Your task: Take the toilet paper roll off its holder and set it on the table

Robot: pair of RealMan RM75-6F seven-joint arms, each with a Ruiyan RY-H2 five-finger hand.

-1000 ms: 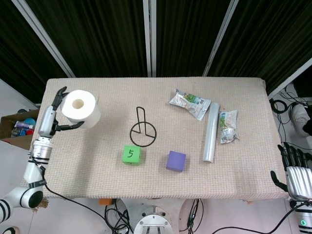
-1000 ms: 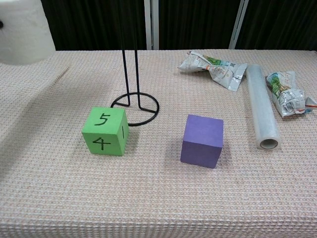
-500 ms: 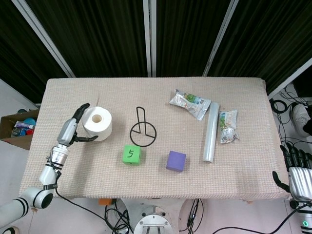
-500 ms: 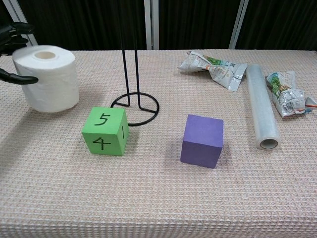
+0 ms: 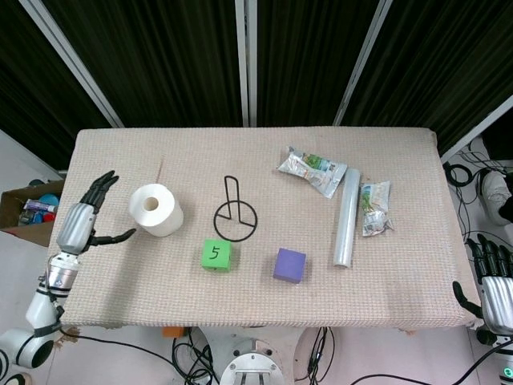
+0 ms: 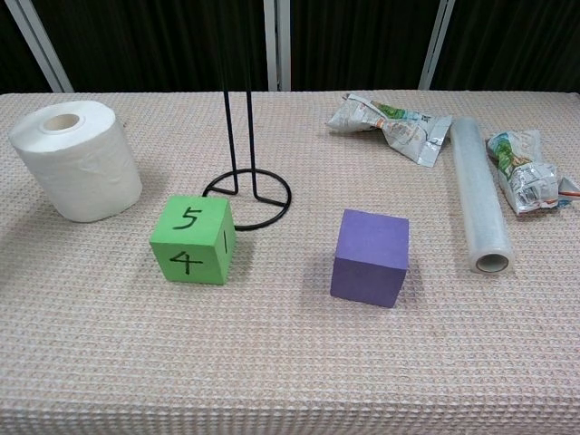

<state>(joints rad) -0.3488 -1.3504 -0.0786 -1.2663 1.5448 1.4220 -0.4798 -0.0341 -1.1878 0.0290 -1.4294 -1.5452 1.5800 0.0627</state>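
Note:
The white toilet paper roll (image 5: 155, 210) (image 6: 76, 162) stands upright on the table, left of the black wire holder (image 5: 234, 215) (image 6: 245, 127), which is bare. My left hand (image 5: 85, 216) hovers at the table's left edge, a short gap from the roll, fingers spread and holding nothing. It is outside the chest view. My right hand (image 5: 492, 281) shows at the lower right corner of the head view, off the table, with its fingers apart and nothing in them.
A green cube (image 5: 216, 254) (image 6: 192, 241) marked 5 and a purple cube (image 5: 289, 265) (image 6: 370, 257) sit in front of the holder. A clear film roll (image 5: 346, 217) (image 6: 480, 195) and two crumpled packets (image 5: 313, 170) (image 5: 374, 207) lie at the right. A box (image 5: 28, 207) stands left of the table.
My left hand lowered the roll onto the table, let go of it and drew back to the left. The roll now stands free.

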